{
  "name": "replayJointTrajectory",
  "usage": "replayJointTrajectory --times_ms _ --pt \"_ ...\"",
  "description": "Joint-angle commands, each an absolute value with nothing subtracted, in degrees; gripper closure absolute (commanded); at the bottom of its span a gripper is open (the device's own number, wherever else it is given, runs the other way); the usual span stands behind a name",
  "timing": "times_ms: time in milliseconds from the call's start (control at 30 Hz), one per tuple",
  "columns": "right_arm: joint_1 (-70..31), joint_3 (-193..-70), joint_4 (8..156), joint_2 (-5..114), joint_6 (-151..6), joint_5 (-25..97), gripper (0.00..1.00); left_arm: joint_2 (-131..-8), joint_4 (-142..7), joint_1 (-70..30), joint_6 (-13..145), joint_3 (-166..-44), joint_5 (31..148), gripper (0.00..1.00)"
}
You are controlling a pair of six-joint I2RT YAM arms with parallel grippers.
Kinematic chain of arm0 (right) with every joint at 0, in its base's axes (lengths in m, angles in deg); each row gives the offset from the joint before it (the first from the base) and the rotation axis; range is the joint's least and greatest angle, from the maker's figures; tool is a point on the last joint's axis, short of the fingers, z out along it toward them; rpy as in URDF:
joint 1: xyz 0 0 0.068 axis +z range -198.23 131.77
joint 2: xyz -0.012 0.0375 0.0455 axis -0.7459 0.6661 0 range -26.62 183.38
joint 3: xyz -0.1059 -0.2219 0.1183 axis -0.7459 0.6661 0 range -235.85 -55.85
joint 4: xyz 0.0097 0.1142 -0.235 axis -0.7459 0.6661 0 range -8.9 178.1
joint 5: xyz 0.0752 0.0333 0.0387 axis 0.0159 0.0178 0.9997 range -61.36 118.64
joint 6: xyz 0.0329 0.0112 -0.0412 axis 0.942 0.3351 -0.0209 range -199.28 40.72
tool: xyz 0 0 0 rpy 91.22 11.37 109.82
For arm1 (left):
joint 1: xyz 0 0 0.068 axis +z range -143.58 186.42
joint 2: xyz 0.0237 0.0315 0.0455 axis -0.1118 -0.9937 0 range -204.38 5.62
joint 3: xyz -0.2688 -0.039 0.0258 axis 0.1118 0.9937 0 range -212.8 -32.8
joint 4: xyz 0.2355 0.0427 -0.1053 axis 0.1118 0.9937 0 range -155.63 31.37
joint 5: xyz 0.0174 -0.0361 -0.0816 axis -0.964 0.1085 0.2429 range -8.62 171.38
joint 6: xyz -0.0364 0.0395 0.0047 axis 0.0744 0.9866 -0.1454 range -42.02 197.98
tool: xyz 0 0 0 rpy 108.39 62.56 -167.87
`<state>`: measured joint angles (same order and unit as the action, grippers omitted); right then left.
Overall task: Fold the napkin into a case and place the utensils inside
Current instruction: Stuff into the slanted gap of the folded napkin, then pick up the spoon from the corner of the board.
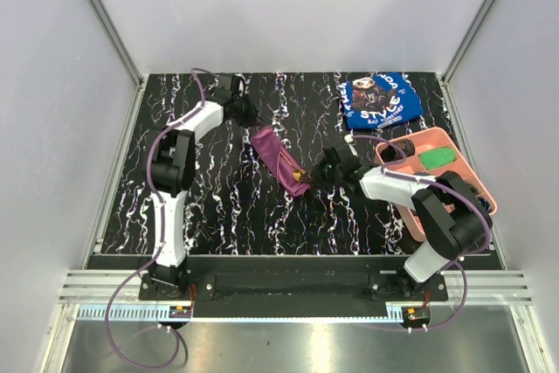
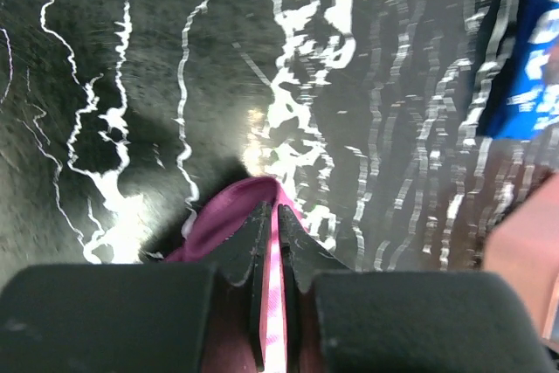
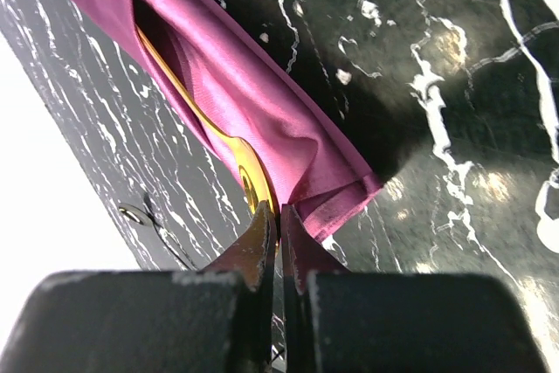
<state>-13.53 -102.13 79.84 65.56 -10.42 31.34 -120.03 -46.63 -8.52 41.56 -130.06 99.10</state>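
A: Left claw [image 2: 272,212] state?

B: Fingers together, with nothing between them, just at the end of the plum case [image 3: 253,102]. The cloth bulges up just ahead of the tips and rests on the black marbled desk [image 1: 218,207].

A: Right claw [image 3: 278,216]?

B: Also pressed together, clamped on the rim of the bowl of the gold spoon [image 3: 247,176]. The near corner of the case lies just beside the right-hand fingertip; whether they touch, cannot tell.

A: Where is the spoon relative to that claw?

B: The bowl is at the tips. The handle runs away ahead and to the left, into the open slot between the cloth layers. Its far end is hidden by the fold.

A: And the case overall?

B: A narrow layered strip stretched between the two claws, one end at each.

A: Other items?

B: The blue printed cloth [image 1: 380,100] lies ahead and right of the left claw. The pink tray [image 1: 467,172] is behind the right claw, beside its arm.
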Motion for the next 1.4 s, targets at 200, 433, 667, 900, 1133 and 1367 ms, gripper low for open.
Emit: replayJointTrajectory --times_ms 200,433,667,900,1133,1367 --pt "-14.83 -103.92 71.96 70.32 -12.39 34.88 1.0 -124.99 -42.96 -8.78 45.02 -135.29 97.73 0.9" --pt "-14.92 -106.12 70.47 73.14 -13.45 35.68 0.99 -124.28 -42.96 -8.78 44.85 -134.85 98.34 0.9" --pt "-15.36 -108.06 70.73 75.07 -15.03 37.78 0.76 -119.72 -42.87 -8.61 44.5 -132.92 97.47 0.69" --pt "-15.36 -107.26 80.38 66.21 -19.77 39.8 0.44 -102.42 -36.65 -6.68 46.16 -123.28 93.43 0.29" --pt "-15.54 -111.64 96.53 54.69 -35.22 41.02 0.16 -86.06 -25.31 1.4 47.22 -103.93 85.44 0.34" --pt "-15.36 -114.04 106.24 51.44 -47.46 41.21 0.13 -82.1 -20.02 7.73 46.43 -93.81 75.15 0.36"
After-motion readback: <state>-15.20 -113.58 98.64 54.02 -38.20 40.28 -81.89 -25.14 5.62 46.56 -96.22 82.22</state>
